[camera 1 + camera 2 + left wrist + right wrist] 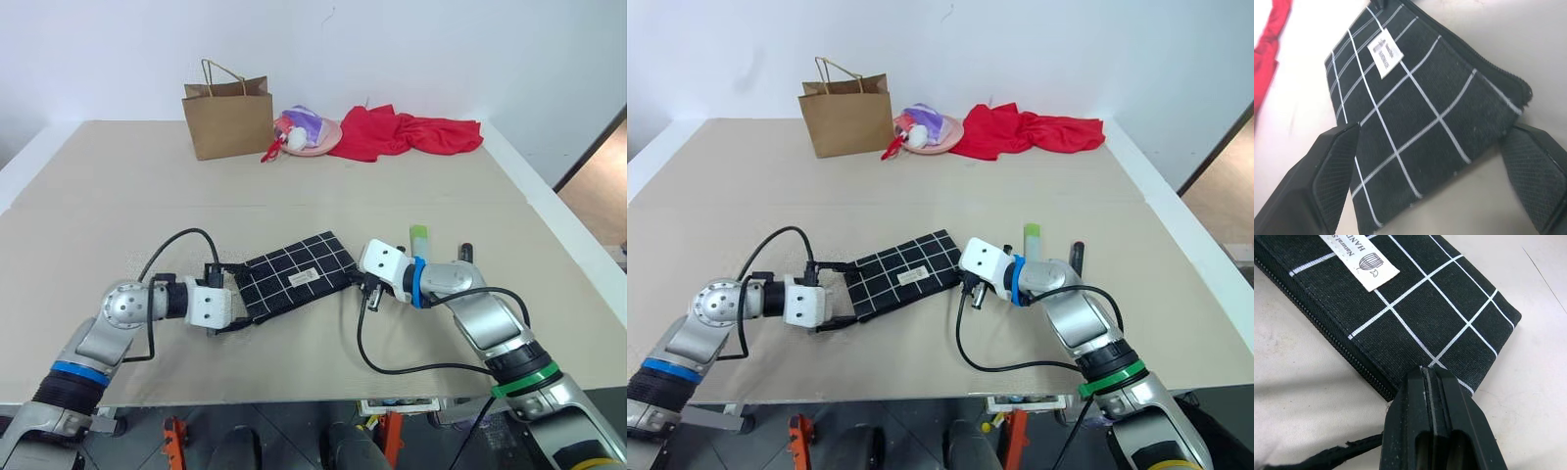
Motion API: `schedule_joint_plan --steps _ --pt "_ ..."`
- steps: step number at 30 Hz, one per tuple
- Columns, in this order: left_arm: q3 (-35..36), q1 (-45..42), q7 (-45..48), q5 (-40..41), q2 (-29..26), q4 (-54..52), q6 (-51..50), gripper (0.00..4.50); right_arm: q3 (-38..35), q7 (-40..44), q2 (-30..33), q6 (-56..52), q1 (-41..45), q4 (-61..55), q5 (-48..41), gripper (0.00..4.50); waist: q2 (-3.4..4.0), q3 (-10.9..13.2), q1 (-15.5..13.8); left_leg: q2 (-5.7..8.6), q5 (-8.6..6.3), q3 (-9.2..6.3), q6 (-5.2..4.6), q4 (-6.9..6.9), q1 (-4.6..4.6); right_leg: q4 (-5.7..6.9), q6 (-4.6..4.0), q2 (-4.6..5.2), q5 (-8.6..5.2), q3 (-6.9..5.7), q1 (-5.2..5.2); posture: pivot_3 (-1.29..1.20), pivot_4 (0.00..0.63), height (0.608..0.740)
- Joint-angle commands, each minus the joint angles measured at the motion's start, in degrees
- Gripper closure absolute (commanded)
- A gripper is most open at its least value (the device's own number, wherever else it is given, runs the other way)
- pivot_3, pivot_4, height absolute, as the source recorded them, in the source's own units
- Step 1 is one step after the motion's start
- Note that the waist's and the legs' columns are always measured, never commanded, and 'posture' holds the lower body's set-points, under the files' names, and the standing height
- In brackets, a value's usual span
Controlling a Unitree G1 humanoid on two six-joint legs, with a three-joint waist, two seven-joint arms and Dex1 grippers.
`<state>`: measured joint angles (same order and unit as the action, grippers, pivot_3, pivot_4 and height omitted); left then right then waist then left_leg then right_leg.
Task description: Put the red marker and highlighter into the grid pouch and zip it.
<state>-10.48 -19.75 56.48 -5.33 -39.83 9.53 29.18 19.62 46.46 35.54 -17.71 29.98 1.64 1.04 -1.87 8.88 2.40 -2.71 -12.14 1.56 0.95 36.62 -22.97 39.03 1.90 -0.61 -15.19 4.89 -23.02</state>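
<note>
The grid pouch (pixel 297 276) lies flat on the surface (pixel 118 196) between my pincers. My left pincer (pixel 1435 183) gapes wide, straddling its near end; my right pincer (pixel 1433 396), pressed shut, pinches its opposite edge.

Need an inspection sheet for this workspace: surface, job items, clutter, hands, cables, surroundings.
Surface: beige table, bare in the middle.
Job's things: black white-gridded fabric pouch lying flat; pale highlighter with green cap and dark marker behind the right arm.
Clutter: brown paper bag, pink plate of small items, red cloth along the far edge.
Hands: left hand open, straddling the pouch corner; right hand shut at the opposite corner.
Cables: black cables looping off both wrists.
Surroundings: white wall.
</note>
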Motion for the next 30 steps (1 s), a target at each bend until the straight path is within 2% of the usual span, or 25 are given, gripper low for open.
schedule_joint_plan --steps 1,16,30 --pt "-2.81 1.43 -1.77 -3.96 0.46 0.02 0.6 0.0 -0.08 1.3 -0.14 -0.37 -0.25 1.38 1.0 4.44 0.06 -0.06 -0.01 0.0 0.01 0.0 -0.01 0.0 0.0 0.0 0.0 0.0 0.01 0.0 0.0 0.0 0.15 0.74" --pt "-5.79 1.69 -8.19 -8.08 3.31 0.23 1.9 0.0 0.63 3.12 -0.5 0.13 -0.39 2.21 2.47 4.44 0.17 -0.21 -0.07 0.04 0.01 -0.01 -0.01 0.0 0.07 0.0 0.03 0.03 0.01 0.0 0.09 0.0 0.15 0.74" --pt "-7.9 -0.77 -7.65 -8.7 4.91 -0.62 1.95 0.0 -0.08 3.39 -0.26 -0.02 -0.66 2.2 2.96 4.44 0.17 -0.24 -0.08 0.05 0.01 -0.01 -0.01 -0.04 0.08 -0.03 0.05 0.04 -0.02 0.0 0.11 0.0 0.15 0.74"
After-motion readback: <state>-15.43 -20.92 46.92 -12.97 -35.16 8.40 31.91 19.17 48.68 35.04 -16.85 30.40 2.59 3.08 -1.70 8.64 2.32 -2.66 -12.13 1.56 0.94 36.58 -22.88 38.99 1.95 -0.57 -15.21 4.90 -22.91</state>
